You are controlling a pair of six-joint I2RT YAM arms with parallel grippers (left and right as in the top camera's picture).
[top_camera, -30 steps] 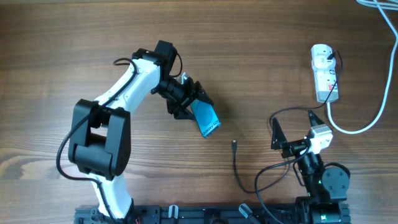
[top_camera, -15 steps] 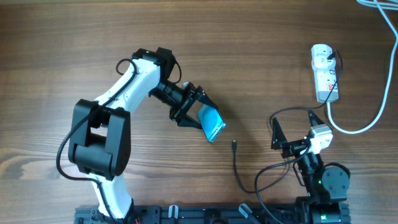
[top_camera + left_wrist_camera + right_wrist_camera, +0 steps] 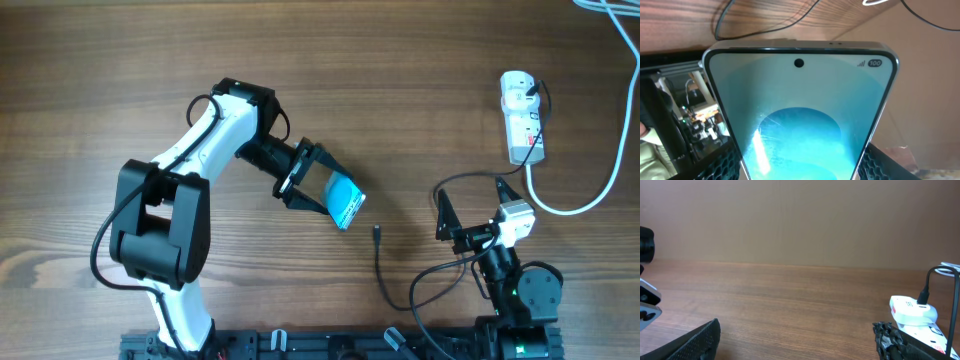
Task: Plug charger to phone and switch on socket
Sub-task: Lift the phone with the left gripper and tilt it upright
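My left gripper (image 3: 318, 185) is shut on the phone (image 3: 345, 203), holding its teal screen tilted above the table's middle. In the left wrist view the phone (image 3: 800, 120) fills the frame between my fingers. The charger's thin black cable (image 3: 381, 262) lies on the table with its connector tip (image 3: 377, 231) just right of the phone; its black plug (image 3: 532, 92) sits in the white socket (image 3: 520, 116) at the far right. The socket also shows in the right wrist view (image 3: 914, 311). My right gripper (image 3: 472, 207) is open and empty, near the front right.
The socket's thick white cord (image 3: 590, 200) loops along the right edge of the table. Bare wood lies to the left and the back. The rail (image 3: 300, 345) runs along the front edge.
My left gripper has carried the phone to the right and slightly toward the front, closer to the connector tip. The right arm has not moved.
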